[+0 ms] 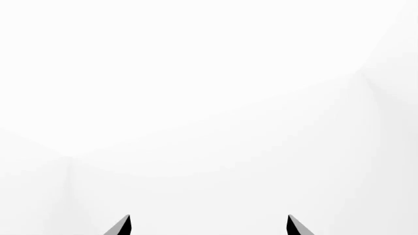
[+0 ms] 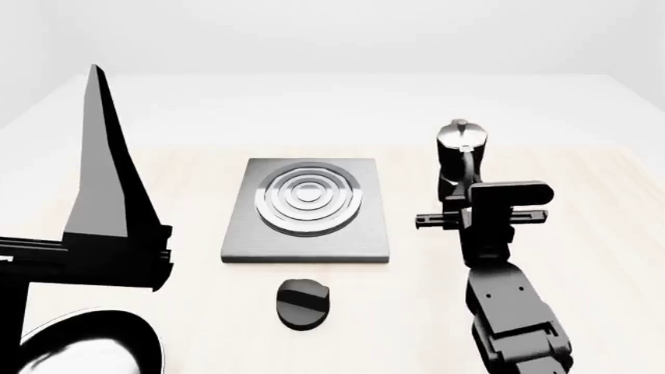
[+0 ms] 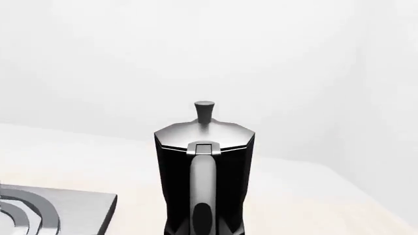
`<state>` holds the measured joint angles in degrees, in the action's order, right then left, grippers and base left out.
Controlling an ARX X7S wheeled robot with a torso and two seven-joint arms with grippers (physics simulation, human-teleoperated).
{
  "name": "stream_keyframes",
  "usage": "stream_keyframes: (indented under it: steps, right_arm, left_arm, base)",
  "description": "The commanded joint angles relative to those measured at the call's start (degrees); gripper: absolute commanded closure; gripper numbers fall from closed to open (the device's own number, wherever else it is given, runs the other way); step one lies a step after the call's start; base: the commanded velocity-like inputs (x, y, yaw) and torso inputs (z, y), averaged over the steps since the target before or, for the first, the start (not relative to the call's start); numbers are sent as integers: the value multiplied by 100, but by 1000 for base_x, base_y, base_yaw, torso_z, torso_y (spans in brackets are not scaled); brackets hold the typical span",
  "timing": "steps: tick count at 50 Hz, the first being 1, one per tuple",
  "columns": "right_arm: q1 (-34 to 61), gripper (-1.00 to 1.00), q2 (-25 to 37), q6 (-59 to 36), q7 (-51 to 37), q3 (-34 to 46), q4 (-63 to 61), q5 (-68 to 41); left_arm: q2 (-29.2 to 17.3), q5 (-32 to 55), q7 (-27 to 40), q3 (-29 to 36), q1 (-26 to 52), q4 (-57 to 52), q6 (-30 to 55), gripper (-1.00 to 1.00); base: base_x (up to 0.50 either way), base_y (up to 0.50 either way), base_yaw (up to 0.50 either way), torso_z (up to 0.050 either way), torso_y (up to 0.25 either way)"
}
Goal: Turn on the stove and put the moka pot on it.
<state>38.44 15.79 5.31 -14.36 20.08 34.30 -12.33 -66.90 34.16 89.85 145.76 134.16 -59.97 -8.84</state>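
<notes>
Moka pot [image 3: 203, 171]: black, silver-lidded, upright.

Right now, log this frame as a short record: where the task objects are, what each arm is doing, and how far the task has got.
stove: flat grey plate with rings, centre of table, nothing on it
knob: black, on the table in front of the plate, apart from it
moka pot: upright on the table, right of the plate, handle facing the robot
right gripper: just in front of the pot's handle; grip cannot be told
left gripper: raised, fingers apart, empty
progress: pot not yet on the stove
</notes>
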Motion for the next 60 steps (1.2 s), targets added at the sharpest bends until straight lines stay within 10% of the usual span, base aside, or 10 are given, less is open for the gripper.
stream_keyframes:
  steps: [1, 12, 40, 60]
  right_arm:
    - [999, 100, -167, -123, 178, -24, 297, 117]
    - [3158, 100, -1034, 1396, 566, -17, 4051, 273]
    - [3465, 100, -1542, 897, 864, -1059, 4068, 942]
    - [3657, 100, -1578, 1760, 1863, 3921, 3884, -4437]
  left_arm:
    - [-25, -16, -1, 5, -23, 0, -5, -100]
    - [5, 0, -7, -134, -145, 2, 33, -100]
    - [-31, -13, -39, -275, -299, 8, 62, -100]
    - [-73, -86, -21, -145, -267, 5, 11, -100]
  base:
    - [0, 0, 0, 0, 0]
    - [0, 0, 0, 0, 2]
    - [0, 0, 0, 0, 1]
    - [0, 0, 0, 0, 1]
